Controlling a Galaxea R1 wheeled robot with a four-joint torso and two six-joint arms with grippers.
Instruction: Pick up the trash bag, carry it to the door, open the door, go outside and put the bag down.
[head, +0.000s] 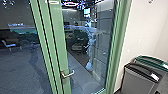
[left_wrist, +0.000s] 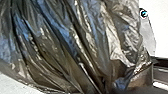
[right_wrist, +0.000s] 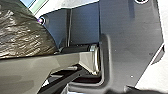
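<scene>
A glass door with a green frame (head: 58, 47) stands upright ahead in the head view, its metal lever handle (head: 68, 74) low on the green upright. The dark, crinkled trash bag (left_wrist: 75, 47) spreads across most of the left wrist view, its folds drawn together toward one spot, where the hold on it is hidden. In the right wrist view, part of the same bag (right_wrist: 22, 32) shows beyond the robot's own jointed bar. I cannot tell how the fingers of either gripper stand.
Two bins, one grey with a black top (head: 140, 78) and one with a green top (head: 152, 61), stand right of the door beside a white wall (head: 142, 30). Behind the glass are a dark chair and a pale figure or reflection, unclear which.
</scene>
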